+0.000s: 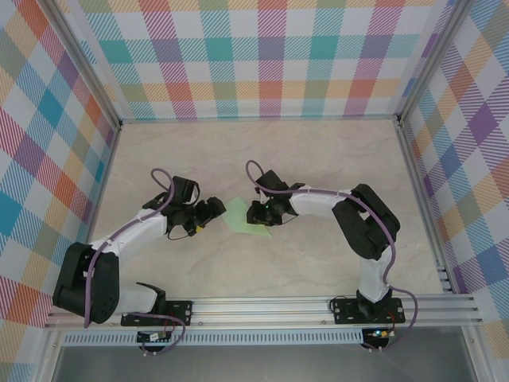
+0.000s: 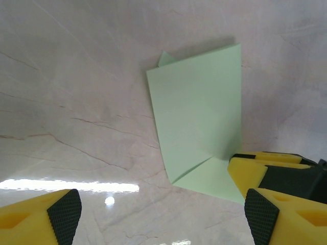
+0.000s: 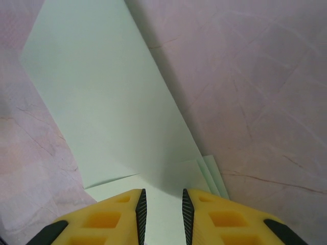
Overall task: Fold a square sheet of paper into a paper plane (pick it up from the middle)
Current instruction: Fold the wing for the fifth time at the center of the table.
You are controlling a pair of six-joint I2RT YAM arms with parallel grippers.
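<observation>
The sheet of paper (image 1: 242,216) is seen lying on the marble-patterned table (image 1: 318,159) between the two grippers, already partly folded. In the left wrist view, one large panel of the sheet (image 2: 196,112) is laid over the layers beneath, with a small corner peeking out at its far edge. The left gripper (image 2: 163,219) is held wide open just short of the sheet, and nothing is held in it (only the tips of its fingers are shown, the rest being cut off by the frame). The right gripper (image 3: 163,204) is set over the sheet's near corner, its fingers (image 3: 140,212) drawn almost together with a narrow gap left, through which flat paper (image 3: 102,102) is seen. Whether the tips are touching the sheet cannot be judged. From above, the tip of that corner sticks out past the right gripper (image 1: 253,213).
</observation>
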